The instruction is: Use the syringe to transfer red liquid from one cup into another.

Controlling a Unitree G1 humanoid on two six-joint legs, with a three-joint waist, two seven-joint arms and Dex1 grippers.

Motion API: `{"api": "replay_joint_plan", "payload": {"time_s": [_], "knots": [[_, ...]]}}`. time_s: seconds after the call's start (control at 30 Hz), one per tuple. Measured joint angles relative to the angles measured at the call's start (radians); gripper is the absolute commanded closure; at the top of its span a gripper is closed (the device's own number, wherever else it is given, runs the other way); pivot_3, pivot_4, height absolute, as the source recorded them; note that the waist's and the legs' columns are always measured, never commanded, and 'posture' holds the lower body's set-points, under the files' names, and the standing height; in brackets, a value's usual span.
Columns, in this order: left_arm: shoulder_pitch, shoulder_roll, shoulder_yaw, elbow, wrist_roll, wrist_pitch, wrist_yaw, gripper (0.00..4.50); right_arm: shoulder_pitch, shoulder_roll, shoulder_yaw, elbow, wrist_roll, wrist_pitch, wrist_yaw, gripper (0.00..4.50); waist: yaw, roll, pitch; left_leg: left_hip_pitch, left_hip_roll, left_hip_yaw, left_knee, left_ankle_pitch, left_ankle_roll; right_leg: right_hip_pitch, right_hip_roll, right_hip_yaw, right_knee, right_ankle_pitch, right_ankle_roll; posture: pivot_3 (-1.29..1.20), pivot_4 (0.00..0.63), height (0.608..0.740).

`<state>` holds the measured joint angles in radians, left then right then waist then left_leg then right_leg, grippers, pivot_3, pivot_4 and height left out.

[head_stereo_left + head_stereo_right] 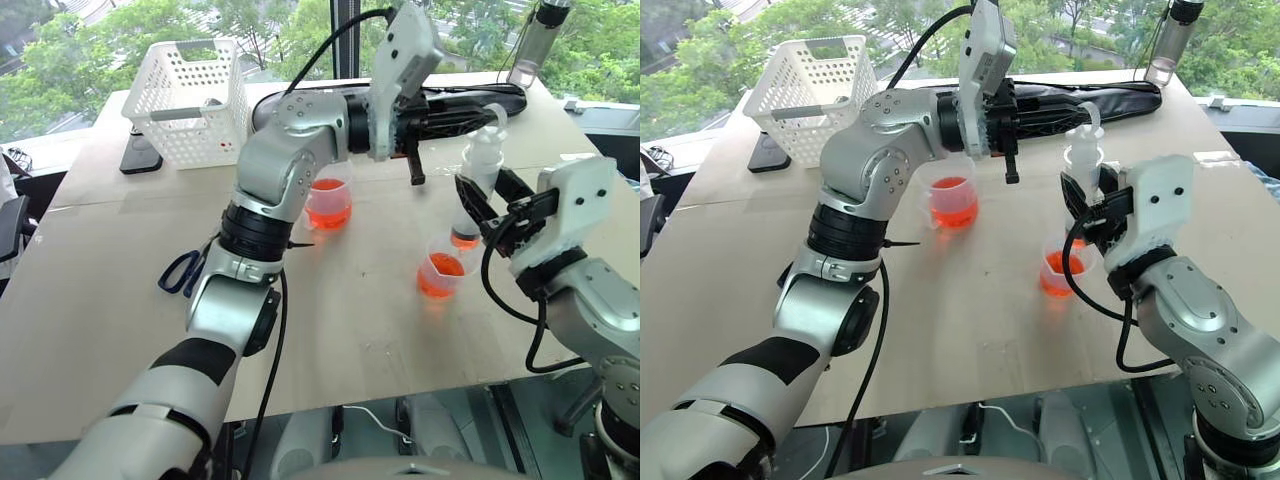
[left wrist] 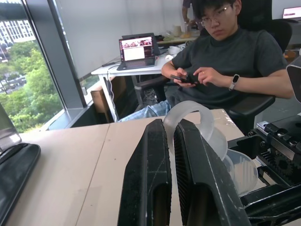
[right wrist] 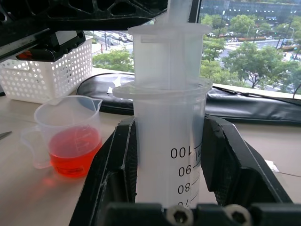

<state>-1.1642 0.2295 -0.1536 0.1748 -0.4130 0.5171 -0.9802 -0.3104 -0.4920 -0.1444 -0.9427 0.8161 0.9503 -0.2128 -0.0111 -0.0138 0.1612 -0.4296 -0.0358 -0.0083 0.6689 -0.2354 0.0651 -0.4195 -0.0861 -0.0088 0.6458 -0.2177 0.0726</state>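
Clear plastic, the syringe [image 1: 478,180] stands upright with its red-tinted tip over the shorter cup [image 1: 441,276]; the right gripper [image 3: 170,155] clamps its barrel and the left gripper [image 2: 171,155] is shut on the plunger's ring. Red liquid already lies in that cup, so some transfer looks done. The spouted beaker [image 1: 328,204], well apart, holds more, so further draws likely remain.

the right pincer [image 1: 478,212] hides the syringe [image 1: 478,170] barrel's middle.
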Motion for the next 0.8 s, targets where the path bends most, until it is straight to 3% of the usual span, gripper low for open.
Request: {"api": "replay_joint_plan", "payload": {"time_s": [0.8], "knots": [[0.092,0.029,-0.041,-0.057,0.042,-0.084,-0.052,4.50,0.010,0.007,-0.009,0.018,0.073,0.034,0.012,3.06,0.000,0.000,0.000,0.000,0.000,0.000,0.000,0.000,0.000,0.000,0.000,0.000,0.000,0.000,0.000,0.00,0.150,0.724]]}}
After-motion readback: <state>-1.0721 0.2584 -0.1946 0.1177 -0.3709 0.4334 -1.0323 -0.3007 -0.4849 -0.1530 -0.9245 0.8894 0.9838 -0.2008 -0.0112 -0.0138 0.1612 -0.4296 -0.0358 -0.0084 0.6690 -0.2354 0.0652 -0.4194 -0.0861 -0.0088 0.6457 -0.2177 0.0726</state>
